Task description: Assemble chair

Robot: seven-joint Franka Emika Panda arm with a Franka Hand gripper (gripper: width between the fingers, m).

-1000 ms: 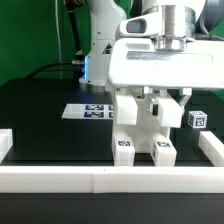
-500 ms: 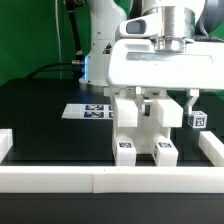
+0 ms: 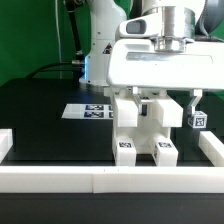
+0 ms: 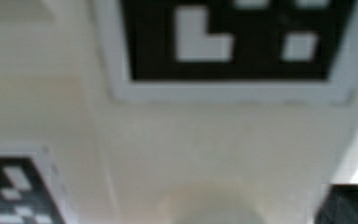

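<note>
Off-centre over the chair [image 3: 145,125] with the fingers [image 3: 192,103] spread wide, one in the gap between its two back posts, the other out past its edge at the exterior view's right. Clamping nothing. Hard to tell from the exterior view whether either dark finger touches the plastic.

Standing upright near the middle of the black desk [image 3: 40,110], just behind the front rail [image 3: 90,180]: chunky, matte white, on two blocky legs that face the camera. Marked with a small black-and-white tag on the foot of each leg. Partly hidden above by the broad white gripper body at the end of the arm [image 3: 100,45].

Just beside the finger at the exterior view's right, a small block [image 3: 197,118] with a tag of its own. Unclear whether joined to the chair or loose.

Behind the chair and toward the exterior view's left, lying flat, the marker board [image 3: 95,110]. Closing off the desk at both sides, two more short white rails.

Very close through the wrist view: a blurred white face of the chair [image 4: 194,140], filling nearly all of it. Printed on that face, one large black tag with white shapes, and part of a second tag at a corner. One dark fingertip to be made out there, at the lower right corner.
</note>
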